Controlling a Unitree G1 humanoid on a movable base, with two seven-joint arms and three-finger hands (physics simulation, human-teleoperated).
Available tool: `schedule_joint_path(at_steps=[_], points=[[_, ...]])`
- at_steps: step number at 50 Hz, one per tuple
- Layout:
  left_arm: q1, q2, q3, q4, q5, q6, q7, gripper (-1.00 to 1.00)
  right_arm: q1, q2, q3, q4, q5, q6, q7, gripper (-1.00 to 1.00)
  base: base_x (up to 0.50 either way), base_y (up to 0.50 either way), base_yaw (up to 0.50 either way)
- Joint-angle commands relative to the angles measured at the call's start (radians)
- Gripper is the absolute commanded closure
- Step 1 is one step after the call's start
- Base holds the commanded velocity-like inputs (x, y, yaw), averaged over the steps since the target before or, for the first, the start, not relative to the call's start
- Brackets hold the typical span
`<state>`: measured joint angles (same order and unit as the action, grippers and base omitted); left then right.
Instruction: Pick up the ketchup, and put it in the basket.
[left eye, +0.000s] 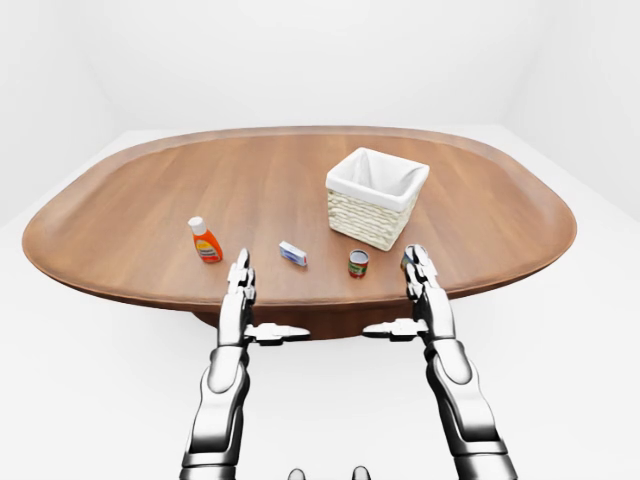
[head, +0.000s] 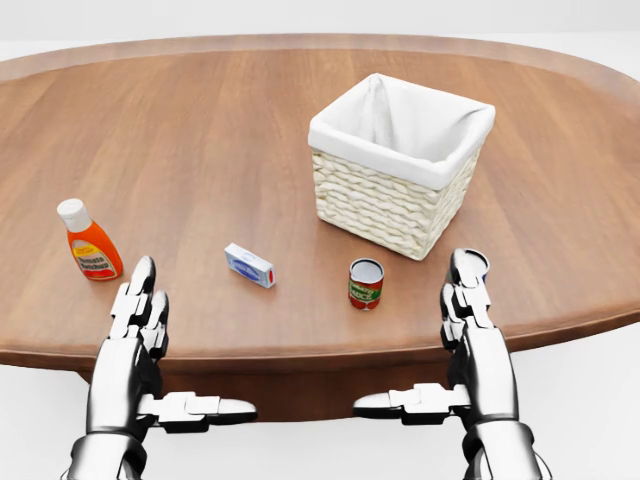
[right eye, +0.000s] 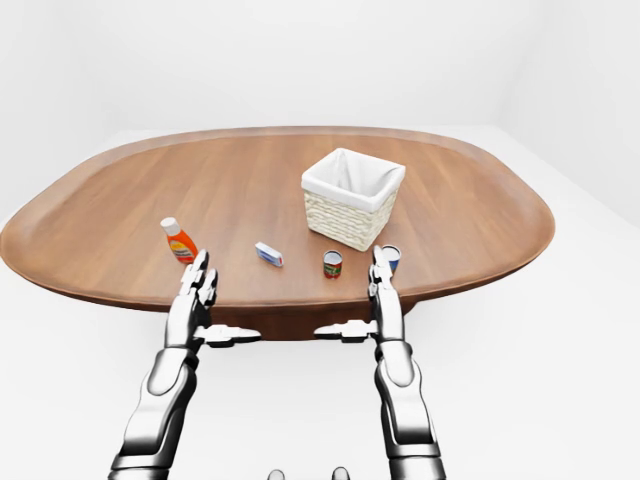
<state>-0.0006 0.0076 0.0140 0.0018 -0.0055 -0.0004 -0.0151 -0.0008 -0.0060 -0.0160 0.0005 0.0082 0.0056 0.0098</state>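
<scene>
The ketchup (head: 88, 243), an orange-red bottle with a white cap, stands upright on the wooden table (head: 200, 130) at the left of the head view. A woven basket (head: 385, 205) with a white cloth lining stands right of centre, nothing visible inside it. My left hand (head: 140, 325) hovers open over the table's near edge, just right of and below the ketchup, not touching it. My right hand (head: 472, 320) is open too, below the basket's right corner. Both hands are empty, with thumbs pointing inward.
A small blue-and-white box (head: 249, 265) lies between the ketchup and a red-labelled can (head: 365, 283). A second can (right eye: 392, 258) stands mostly hidden behind my right fingertips. The table is oval, on a white floor.
</scene>
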Motion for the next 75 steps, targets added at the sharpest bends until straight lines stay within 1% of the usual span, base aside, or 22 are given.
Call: schedule_joint_path(at_steps=[1, 8, 11, 12, 13, 14, 15, 16, 19, 24, 25, 30, 37, 47, 53, 72, 75], points=[[0.001, 0.011, 0.021, 0.002, -0.006, -0.003, -0.024, -1.0, 0.001, -0.01, -0.024, -0.005, 0.013, 0.014, 0.011, -1.0, 0.0, 0.0, 0.0], [0.007, 0.011, 0.019, -0.011, -0.003, 0.003, -0.026, -1.0, 0.003, -0.01, -0.022, -0.011, 0.013, 0.017, 0.01, -1.0, 0.0, 0.0, 0.0], [0.011, 0.011, 0.018, -0.022, -0.002, 0.008, -0.027, -1.0, 0.009, -0.009, -0.019, -0.029, 0.011, 0.026, 0.008, -1.0, 0.0, 0.0, 0.0], [0.021, 0.01, 0.016, -0.044, 0.0, 0.015, -0.026, -1.0, 0.018, -0.008, -0.016, -0.055, 0.007, 0.039, 0.005, -1.0, 0.0, 0.0, 0.0], [0.049, 0.01, 0.012, -0.113, -0.002, 0.047, -0.033, -1.0, 0.035, -0.007, -0.01, -0.097, -0.009, 0.052, -0.004, -1.0, 0.0, 0.0, 0.0], [0.069, 0.01, 0.01, -0.165, -0.004, 0.069, -0.038, -1.0, 0.045, -0.005, -0.006, -0.122, -0.016, 0.061, -0.008, -1.0, 0.0, 0.0, 0.0], [0.083, 0.009, 0.009, -0.198, -0.004, 0.082, -0.043, -1.0, 0.052, -0.004, -0.004, -0.142, -0.017, 0.072, -0.007, -1.0, 0.0, 0.0, 0.0], [0.107, 0.009, 0.01, -0.264, -0.01, 0.088, -0.049, -1.0, 0.068, -0.002, 0.003, -0.183, -0.02, 0.082, -0.005, -1.0, 0.0, 0.0, 0.0], [0.162, 0.01, 0.027, -0.423, -0.031, 0.088, -0.071, -1.0, 0.117, 0.003, 0.025, -0.302, -0.043, 0.082, -0.007, -1.0, 0.0, 0.0, 0.0], [0.195, 0.006, 0.064, -0.534, -0.039, 0.088, -0.093, -1.0, 0.165, 0.006, 0.044, -0.434, -0.06, 0.082, -0.008, -1.0, 0.0, 0.0, 0.0], [0.202, 0.005, 0.078, -0.57, -0.054, 0.088, -0.102, -1.0, 0.181, 0.006, 0.05, -0.475, -0.066, 0.082, -0.01, -1.0, 0.0, 0.0, 0.0], [0.211, -0.004, 0.093, -0.566, -0.044, 0.088, -0.114, -1.0, 0.2, 0.006, 0.059, -0.522, -0.077, 0.082, -0.013, -1.0, 0.0, 0.0, 0.0], [0.209, -0.008, 0.092, -0.553, -0.025, 0.088, -0.118, -1.0, 0.195, 0.006, 0.06, -0.513, -0.085, 0.082, -0.02, -1.0, 0.0, 0.0, 0.0], [0.204, -0.012, 0.114, -0.564, -0.056, 0.088, -0.119, -1.0, 0.189, 0.007, 0.056, -0.491, -0.08, 0.082, -0.025, -1.0, 0.0, 0.0, 0.0], [0.213, -0.011, 0.106, -0.572, -0.047, 0.088, -0.125, -1.0, 0.198, 0.007, 0.051, -0.51, -0.07, 0.082, -0.017, -1.0, 0.0, 0.0, 0.0], [0.213, -0.012, 0.112, -0.577, -0.047, 0.088, -0.13, -1.0, 0.195, 0.007, 0.057, -0.505, -0.085, 0.082, -0.024, -1.0, 0.0, 0.49, 0.0], [0.206, -0.014, 0.119, -0.567, -0.058, 0.088, -0.125, -1.0, 0.19, 0.003, 0.071, -0.478, -0.132, 0.082, -0.041, -1.0, 0.0, 0.38, 0.0]])
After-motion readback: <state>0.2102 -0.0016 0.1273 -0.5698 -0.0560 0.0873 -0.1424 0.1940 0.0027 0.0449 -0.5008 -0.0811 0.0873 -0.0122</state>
